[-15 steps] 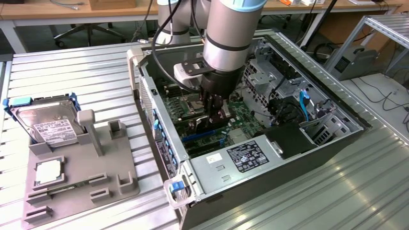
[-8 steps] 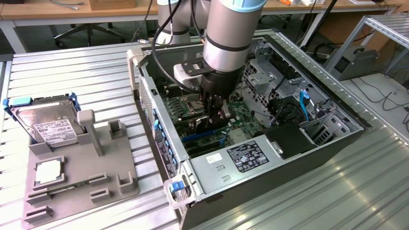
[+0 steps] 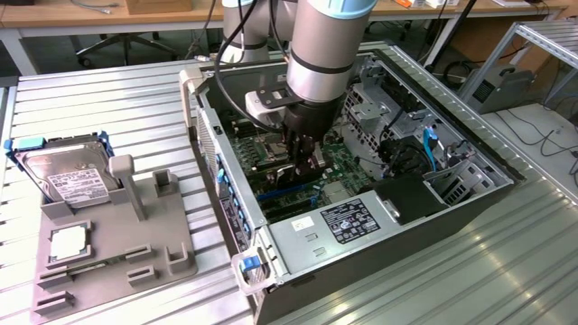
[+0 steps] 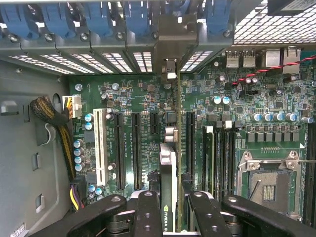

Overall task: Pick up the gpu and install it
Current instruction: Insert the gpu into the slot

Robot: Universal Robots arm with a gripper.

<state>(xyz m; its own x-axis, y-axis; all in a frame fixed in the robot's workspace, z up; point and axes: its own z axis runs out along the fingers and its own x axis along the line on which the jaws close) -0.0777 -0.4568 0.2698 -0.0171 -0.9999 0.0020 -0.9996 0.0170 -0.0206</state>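
gpu (image 4: pixel 168 165) edge-on, clamped in tool (image 4: pixel 173 197); one end cut off; contact with motherboard (image 4: pixel 133 96) unclear.

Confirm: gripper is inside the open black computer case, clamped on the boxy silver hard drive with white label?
No. Inside the case, yes, but the wrist view shows the gripper clamped on the thin dark grey gpu card; the hard drive lies outside on the grey fixture.

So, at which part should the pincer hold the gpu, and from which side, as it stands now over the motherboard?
Probably its upper long edge, from straight above, clamping both flat faces. The gpu stands on edge over the motherboard slots, so its lower edge must stay free; the pincer grips it so now.
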